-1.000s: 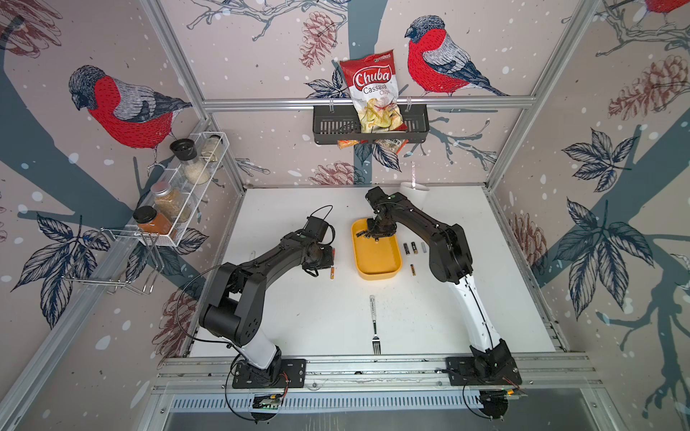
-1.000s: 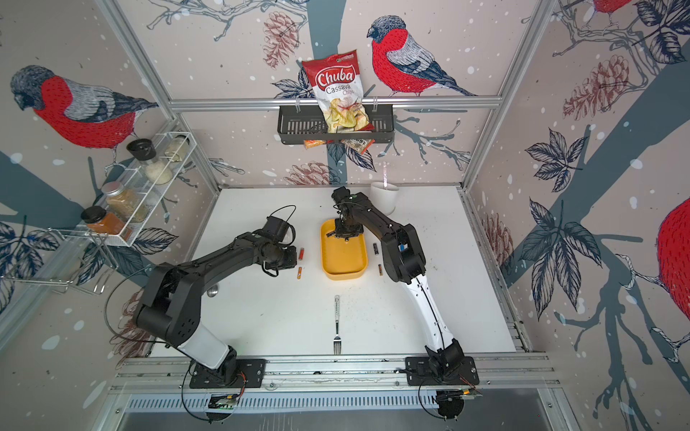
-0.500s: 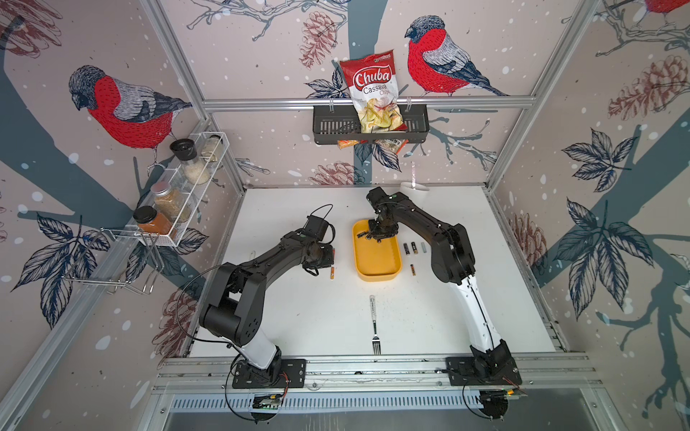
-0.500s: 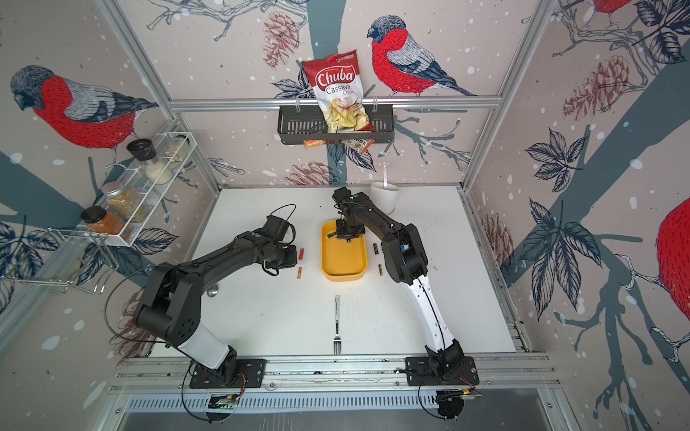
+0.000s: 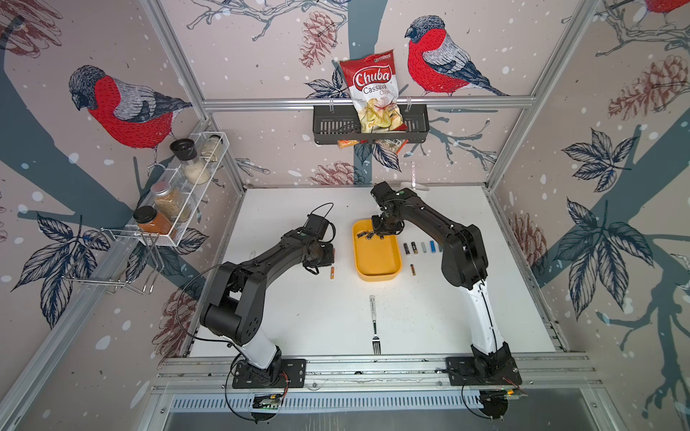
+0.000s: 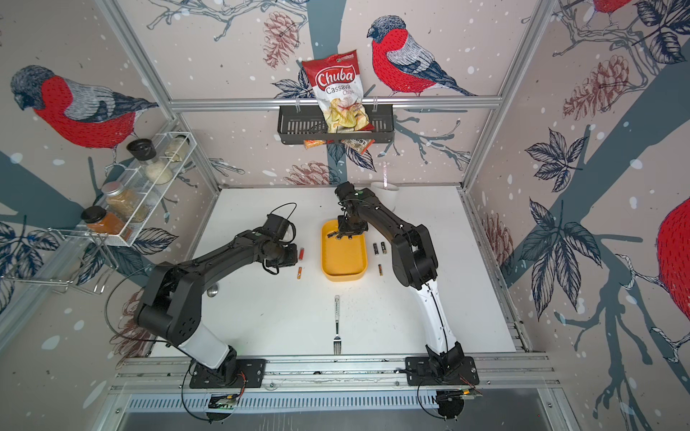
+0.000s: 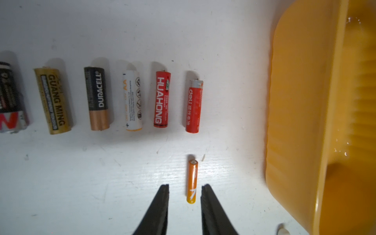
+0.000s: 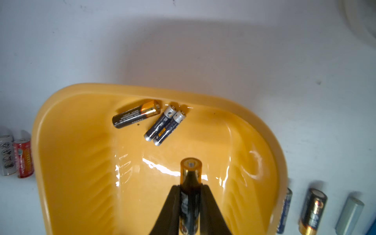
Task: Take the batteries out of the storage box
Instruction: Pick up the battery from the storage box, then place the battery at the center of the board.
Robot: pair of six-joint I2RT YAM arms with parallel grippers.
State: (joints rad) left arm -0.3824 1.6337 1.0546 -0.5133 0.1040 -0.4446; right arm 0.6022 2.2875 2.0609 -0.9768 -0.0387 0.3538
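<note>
— Anything new up front?
— No. The left fingers [image 7: 160,205] stay parted either side of an orange battery [image 5: 332,273] on the surface [image 7: 101,173], left of centre in a top view.
— Farther back?
— The right fingers [image 8: 168,207] have tightened, grasping a black-and-gold battery [image 8: 190,177] above the yellow storage box [image 5: 377,261], mid-frame; three batteries [image 8: 158,124] remain inside.

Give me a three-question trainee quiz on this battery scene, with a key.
1. True or false: the left gripper is clamped on the orange battery.
2. How many batteries lie loose inside the storage box? A) one B) three C) six
3. What does the right gripper hold?
Key: 1 false, its jaws stand open on either side of it; 2 B; 3 a black-and-gold battery, above the storage box.
</note>
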